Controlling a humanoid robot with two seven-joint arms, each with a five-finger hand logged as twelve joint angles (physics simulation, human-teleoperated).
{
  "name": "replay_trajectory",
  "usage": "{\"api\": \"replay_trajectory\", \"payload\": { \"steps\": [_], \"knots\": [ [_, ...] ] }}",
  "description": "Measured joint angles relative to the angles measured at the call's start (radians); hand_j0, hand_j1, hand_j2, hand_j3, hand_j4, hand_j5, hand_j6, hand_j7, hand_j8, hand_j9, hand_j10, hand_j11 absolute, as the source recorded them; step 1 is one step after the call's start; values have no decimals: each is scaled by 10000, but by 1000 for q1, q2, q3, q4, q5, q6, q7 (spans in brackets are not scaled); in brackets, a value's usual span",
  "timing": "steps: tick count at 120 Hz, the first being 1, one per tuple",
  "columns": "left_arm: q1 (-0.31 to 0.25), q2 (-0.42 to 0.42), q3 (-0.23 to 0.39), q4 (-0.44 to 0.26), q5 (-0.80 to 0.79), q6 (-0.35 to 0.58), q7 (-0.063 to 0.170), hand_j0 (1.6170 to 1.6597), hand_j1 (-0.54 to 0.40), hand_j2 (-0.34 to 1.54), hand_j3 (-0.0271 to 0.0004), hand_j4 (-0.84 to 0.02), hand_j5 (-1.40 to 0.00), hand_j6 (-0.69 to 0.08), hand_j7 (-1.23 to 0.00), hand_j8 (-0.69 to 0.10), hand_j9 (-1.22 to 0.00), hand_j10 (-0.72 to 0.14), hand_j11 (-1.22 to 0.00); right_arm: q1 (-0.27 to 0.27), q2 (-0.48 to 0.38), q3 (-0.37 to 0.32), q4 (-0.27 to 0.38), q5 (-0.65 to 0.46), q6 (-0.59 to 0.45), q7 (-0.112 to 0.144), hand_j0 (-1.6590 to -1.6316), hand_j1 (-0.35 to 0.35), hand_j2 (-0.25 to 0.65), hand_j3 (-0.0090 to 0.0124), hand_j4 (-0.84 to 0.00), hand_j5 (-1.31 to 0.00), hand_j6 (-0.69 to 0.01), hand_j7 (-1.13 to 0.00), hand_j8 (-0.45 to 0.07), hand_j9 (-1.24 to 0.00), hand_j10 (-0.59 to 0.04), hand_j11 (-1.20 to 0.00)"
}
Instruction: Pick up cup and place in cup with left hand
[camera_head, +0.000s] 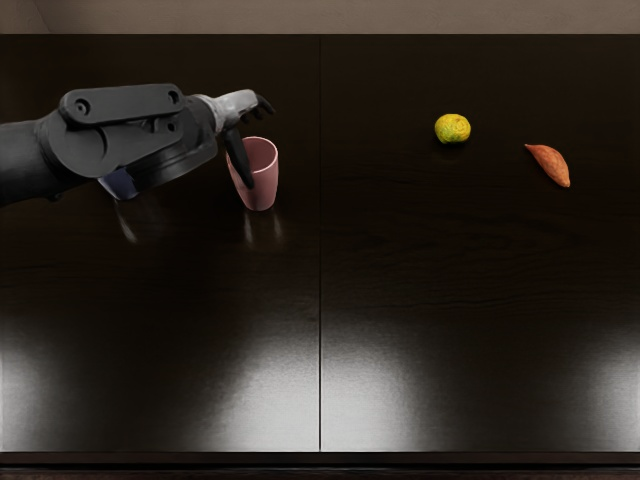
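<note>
My left hand (259, 148) reaches in from the picture's left at the pink cup (262, 185). Its dark thumb extends down across the cup's left side, while the other fingers show beyond the rim; thumb and fingers are apart, and I see no closed grasp. The pink cup is upright, its opening facing up. A blue cup (121, 184) is mostly hidden under my left forearm, with only its lower part showing.
To the right on the dark table (400, 280) lie a yellow-green round fruit (453, 128) and an orange sweet potato (551, 165). The right arm is out of view.
</note>
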Motion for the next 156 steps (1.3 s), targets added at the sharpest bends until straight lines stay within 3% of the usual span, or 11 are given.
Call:
{"api": "replay_trajectory", "payload": {
  "steps": [35, 55, 71, 94, 109, 156],
  "knots": [
    [4, -4, -6, -4, 3, -1, 20, 16581, 410, 529, 0, -2593, -3351, -2600, -3350, -2598, -3349, -2590, -3348, 0, 0, 0, 0, 0, 0, 0, -16581, -3288, -35, 0, -168, -218, -167, -218, -168, -218, -168, -218],
    [5, 1, -4, -23, 4, -3, 44, 16581, -409, 666, 0, -3274, -4238, -3280, -4237, -3278, -4237, -3271, -4236, 0, 0, 0, 0, 0, 0, 0, -16581, -3288, -35, 0, -168, -218, -167, -218, -168, -218, -168, -218],
    [9, 5, -2, -28, 12, -1, 53, 16579, -859, 817, 0, -3961, -4548, -2939, -4668, -2617, -4799, -3810, -4792, 0, 0, 0, 0, 0, 0, 0, -16581, -3288, -35, 0, -168, -218, -168, -218, -168, -218, -169, -218],
    [9, 8, 0, -29, 16, 1, 58, 16578, -1507, 1079, 0, -4766, -5120, -3176, -5395, -2926, -5623, -4610, -5587, 0, 0, 0, 0, 0, 0, 0, -16581, -3288, -36, 0, -169, -219, -169, -218, -169, -219, -170, -218],
    [7, 17, -2, -31, 9, -1, 58, 16577, -1486, 2035, 0, -4835, -5661, -3460, -5826, -3381, -5975, -4795, -5966, 0, 0, 0, 0, 0, 0, 0, -16581, -3288, -35, 0, -169, -219, -168, -218, -169, -219, -169, -218],
    [-46, 108, -41, -114, -1, -15, 59, 16572, -1413, 2404, 0, -4806, -6401, -3460, -6294, -3337, -6354, -4716, -6382, 0, 0, 0, 0, 0, 0, 0, -16581, -3288, -35, 0, -168, -218, -168, -218, -168, -218, -168, -218]
  ]
}}
